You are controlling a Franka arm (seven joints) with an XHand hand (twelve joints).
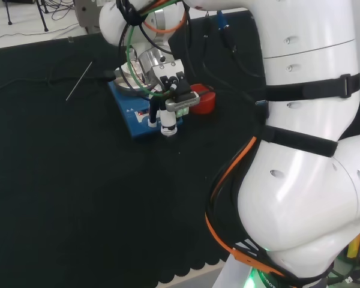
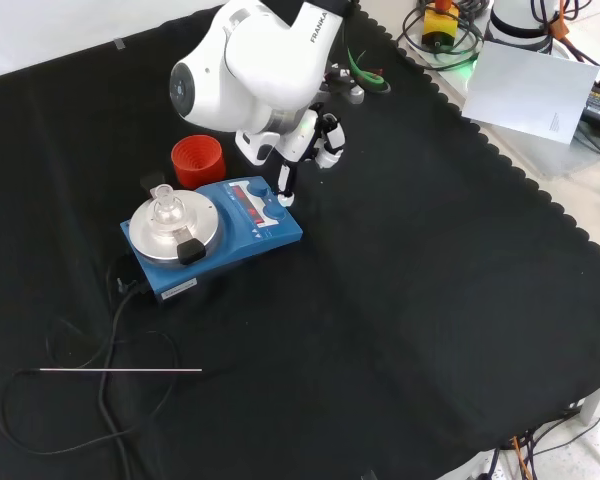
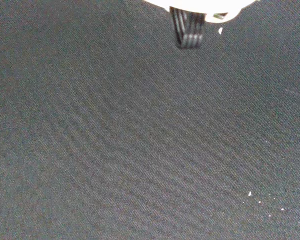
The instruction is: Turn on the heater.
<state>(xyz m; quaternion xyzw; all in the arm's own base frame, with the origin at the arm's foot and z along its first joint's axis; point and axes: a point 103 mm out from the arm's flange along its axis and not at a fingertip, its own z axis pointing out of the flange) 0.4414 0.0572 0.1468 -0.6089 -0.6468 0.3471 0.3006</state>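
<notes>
The heater [image 2: 242, 240] is a blue box with a round metal plate and a front panel with knobs; it also lies under the hand in the head view [image 1: 136, 123]. A small clear glass flask [image 2: 167, 212] stands on the plate. The black and white hand [image 2: 307, 138] hangs over the panel's right end. One straight finger [image 2: 285, 186] points down, and its tip is at or just above the panel by a knob. The head view shows the hand [image 1: 173, 99] with the same finger [image 1: 168, 127] over the heater's near edge. It holds nothing.
A red ribbed ring [image 2: 198, 160] stands just behind the heater. The heater's black cable [image 2: 112, 395] loops over the cloth, and a thin metal rod [image 2: 120, 370] lies across it. The cloth's scalloped edge [image 2: 540, 190] runs along the front view's right, with paper [image 2: 535, 90] beyond.
</notes>
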